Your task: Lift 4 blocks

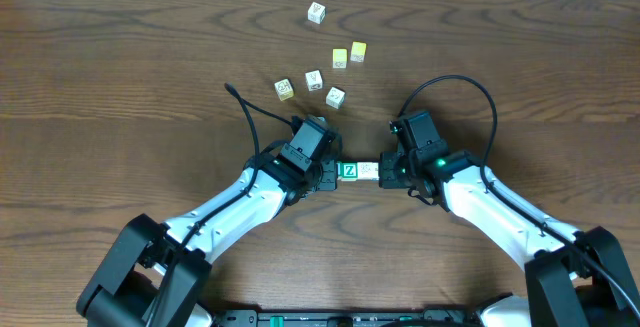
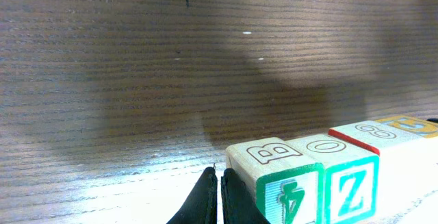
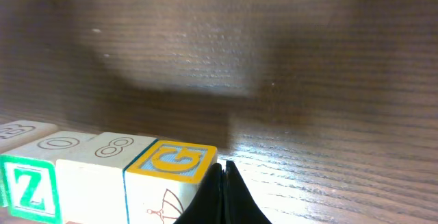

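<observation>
The left gripper [image 2: 219, 177], fingers [image 2: 204, 198] pinched together on nothing, butts against a row of four blocks [image 1: 358, 171] between the arms near the front of the wooden table [image 1: 120, 67]: a green B block [image 2: 274, 172], a green Z block [image 2: 350, 183], a white red-edged block [image 2: 369, 131], a yellow-topped G block [image 3: 171, 162]. The right gripper [image 3: 222, 177], likewise closed, presses the G end.

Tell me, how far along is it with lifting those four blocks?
Done: the four alphabet blocks form one tight row. In hand: left claw and right claw, both shut, press its two ends. Left: the lift; whether the row has cleared the table, I can't tell.
</observation>
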Controlling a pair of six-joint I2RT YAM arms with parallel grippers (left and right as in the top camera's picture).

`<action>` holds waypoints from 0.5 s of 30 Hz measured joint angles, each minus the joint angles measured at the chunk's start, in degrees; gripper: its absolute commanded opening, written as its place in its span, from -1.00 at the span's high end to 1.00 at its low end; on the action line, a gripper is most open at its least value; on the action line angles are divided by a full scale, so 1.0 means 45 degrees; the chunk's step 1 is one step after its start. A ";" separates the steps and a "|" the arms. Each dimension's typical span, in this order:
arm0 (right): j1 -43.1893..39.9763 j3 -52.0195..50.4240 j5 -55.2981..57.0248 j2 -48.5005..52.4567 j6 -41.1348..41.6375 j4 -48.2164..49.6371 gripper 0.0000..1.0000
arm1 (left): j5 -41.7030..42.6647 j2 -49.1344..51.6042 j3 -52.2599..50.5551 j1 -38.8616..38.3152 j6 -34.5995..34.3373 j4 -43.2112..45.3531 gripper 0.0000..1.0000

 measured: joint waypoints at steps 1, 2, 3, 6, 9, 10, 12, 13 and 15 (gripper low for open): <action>0.0000 0.0000 0.0019 -0.0126 0.0000 0.0000 0.97 | 0.0000 -0.0005 0.0000 0.0000 0.0000 0.0000 0.86; 0.0000 0.0000 0.0039 -0.0262 0.0000 0.0000 0.98 | -0.0005 -0.0005 0.0000 0.0000 -0.0005 -0.0005 0.86; 0.0000 0.0005 0.0053 -0.0393 0.0000 0.0000 0.97 | -0.0015 -0.0005 0.0000 0.0000 -0.0010 -0.0005 0.86; 0.0000 0.0010 0.0053 -0.0622 0.0000 0.0005 0.97 | -0.0092 -0.0005 0.0000 0.0000 -0.0024 -0.0005 0.86; 0.0005 0.0015 0.0053 -0.0631 0.0000 -0.0039 0.97 | -0.0097 -0.0005 0.0000 0.0000 -0.0073 0.0005 0.85; 0.0000 0.0015 0.0053 -0.0636 0.0000 -0.0053 0.97 | -0.0097 -0.0005 0.0000 0.0000 -0.0102 0.0005 0.86; 0.0000 0.0015 0.0053 -0.0636 0.0000 -0.0053 0.97 | -0.0097 -0.0005 0.0000 0.0000 -0.0112 0.0005 0.86; 0.0000 0.0015 0.0053 -0.0631 0.0000 -0.0058 0.97 | -0.0097 -0.0005 0.0000 0.0000 -0.0117 0.0005 0.86; 0.0000 0.0015 0.0053 -0.0636 0.0000 -0.0058 0.97 | -0.0097 -0.0005 0.0000 0.0000 -0.0117 0.0005 0.85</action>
